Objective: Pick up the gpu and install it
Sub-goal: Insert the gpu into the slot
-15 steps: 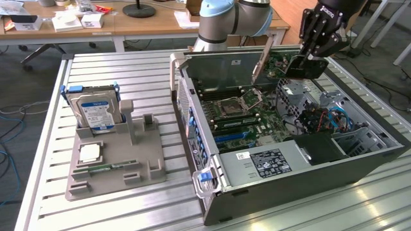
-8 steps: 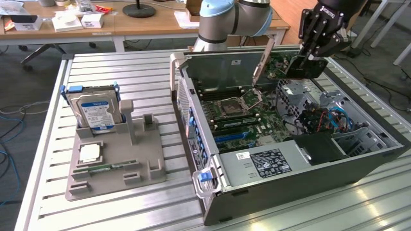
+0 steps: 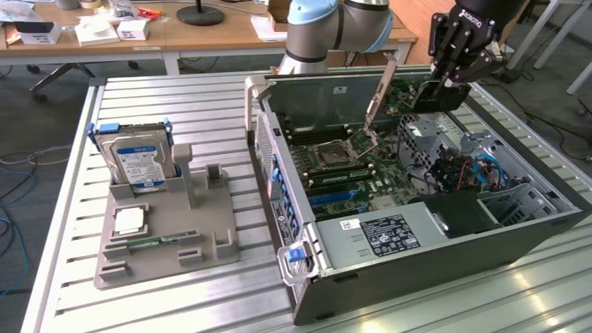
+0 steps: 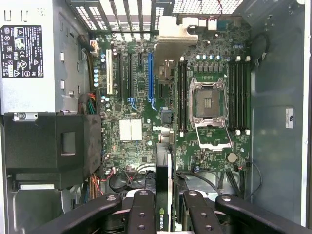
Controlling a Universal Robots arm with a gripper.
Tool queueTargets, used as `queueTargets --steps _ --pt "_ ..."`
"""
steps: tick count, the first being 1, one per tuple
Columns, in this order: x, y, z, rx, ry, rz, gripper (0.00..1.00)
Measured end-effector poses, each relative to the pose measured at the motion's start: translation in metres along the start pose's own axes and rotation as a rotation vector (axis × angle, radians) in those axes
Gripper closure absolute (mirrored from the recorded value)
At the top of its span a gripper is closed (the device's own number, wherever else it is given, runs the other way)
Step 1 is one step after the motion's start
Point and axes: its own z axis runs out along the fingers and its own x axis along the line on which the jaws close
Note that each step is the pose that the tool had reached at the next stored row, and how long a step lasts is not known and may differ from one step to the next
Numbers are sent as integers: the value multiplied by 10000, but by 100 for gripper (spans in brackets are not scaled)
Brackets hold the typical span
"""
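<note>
My gripper [image 3: 450, 78] hangs over the far right corner of the open computer case [image 3: 277, 180], shut on the gpu [image 3: 433, 97], which shows as a dark card below the fingers. In the wrist view the gpu [image 4: 168, 68] is seen edge-on, running away from my gripper [image 4: 163, 214] to its silver bracket [image 4: 171, 34] near the case's slotted rear wall. It hovers above the motherboard [image 4: 131, 131], lined up close beside the long blue slot [image 4: 150, 80] and apart from it.
The power supply [image 3: 384, 232] and a black drive cage [image 3: 458, 211] fill the case's near side. On the exterior view's left, a grey holder [image 3: 166, 229] carries a hard drive [image 3: 138, 159], a processor chip [image 3: 129, 220] and a green memory stick [image 3: 152, 242].
</note>
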Motion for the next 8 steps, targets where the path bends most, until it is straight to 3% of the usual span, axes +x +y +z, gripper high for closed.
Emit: queueTargets --steps 8 --pt "0 0 0 0 1 -5 73"
